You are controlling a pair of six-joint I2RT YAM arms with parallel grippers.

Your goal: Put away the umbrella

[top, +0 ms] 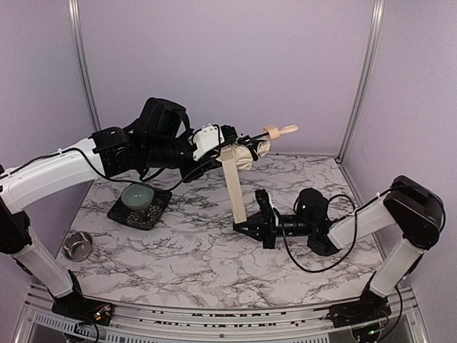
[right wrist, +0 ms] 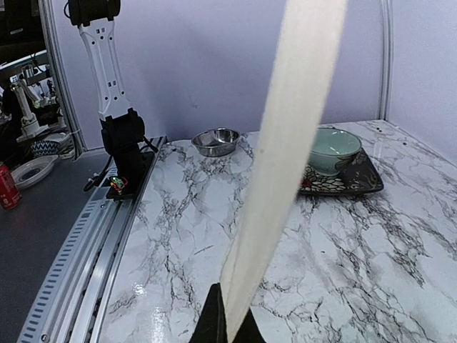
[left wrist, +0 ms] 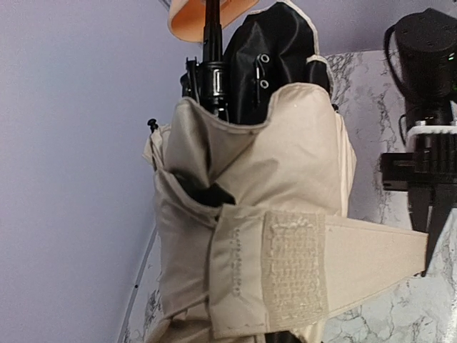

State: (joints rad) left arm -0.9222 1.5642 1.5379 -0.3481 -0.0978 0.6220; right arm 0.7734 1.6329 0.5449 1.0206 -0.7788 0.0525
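The left end effector [top: 237, 146] is clamped on the folded umbrella [top: 258, 150], holding it in the air above the far middle of the desk [top: 193, 257], with its tan handle [top: 280, 131] pointing right. The umbrella's cream strap [top: 233, 187] runs down to the right end effector [top: 244, 227], whose 2 fingers are pressed together on the strap's end well above the desk. At the left, a green bowl [top: 137, 194] sits on a dark plate [top: 158, 213], and a steel cup [top: 77, 244] stands nearer.

Folded umbrella [top: 246, 153] is raised above the rear of the table [top: 193, 250], cream fabric bunched, black lining exposed. Tan handle [top: 278, 131] is pointed right. Cream strap [top: 234, 189] is drawn taut downward.
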